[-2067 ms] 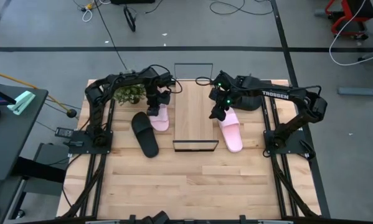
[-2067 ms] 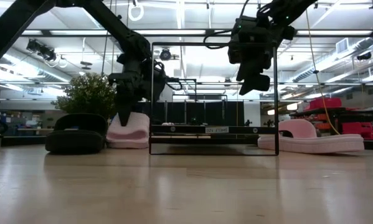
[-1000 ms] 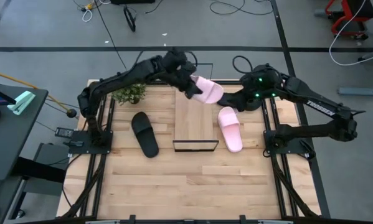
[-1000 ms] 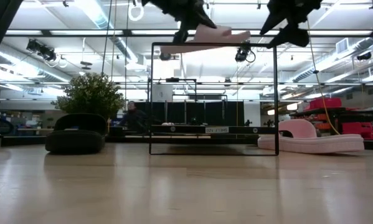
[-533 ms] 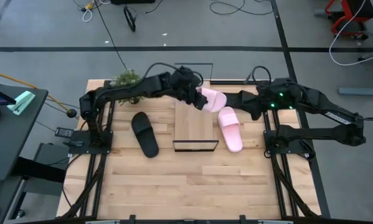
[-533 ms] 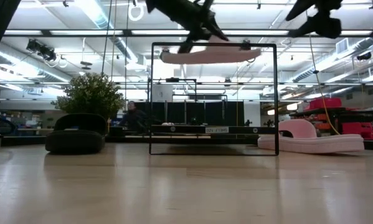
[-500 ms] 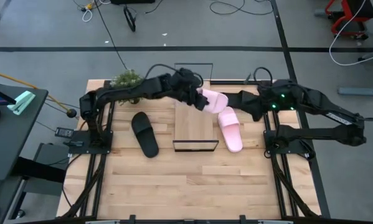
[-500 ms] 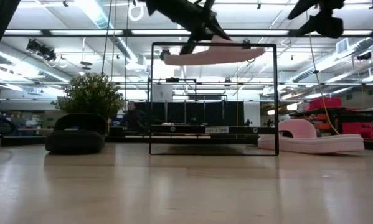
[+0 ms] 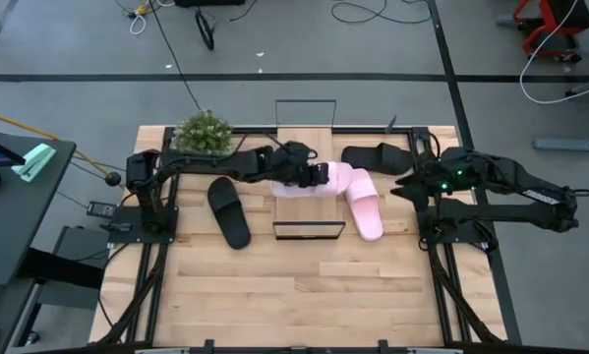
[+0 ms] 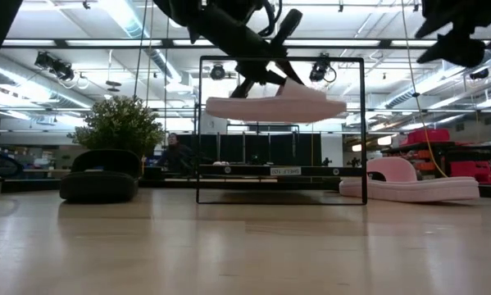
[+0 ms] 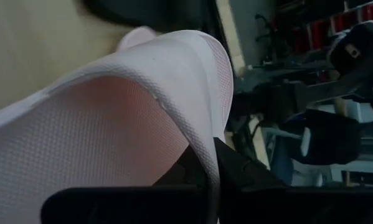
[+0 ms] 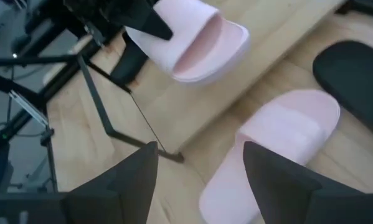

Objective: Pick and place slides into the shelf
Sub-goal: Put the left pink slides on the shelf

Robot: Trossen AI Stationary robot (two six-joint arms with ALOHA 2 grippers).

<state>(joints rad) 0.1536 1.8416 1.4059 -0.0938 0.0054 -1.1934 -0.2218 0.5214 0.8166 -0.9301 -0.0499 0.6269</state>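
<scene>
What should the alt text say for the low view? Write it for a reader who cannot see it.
The left end effector holds a pale pink slide level in the air inside the shelf's black wire frame, above its plank. A black slide and a second pink slide lie on the table at either side.

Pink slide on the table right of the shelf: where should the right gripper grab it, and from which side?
Take the pink slide by its wide strap, descending from above. It lies flat, sole down, strap arched upward toward the table's far end. The right gripper, open, sits just beyond it.
</scene>
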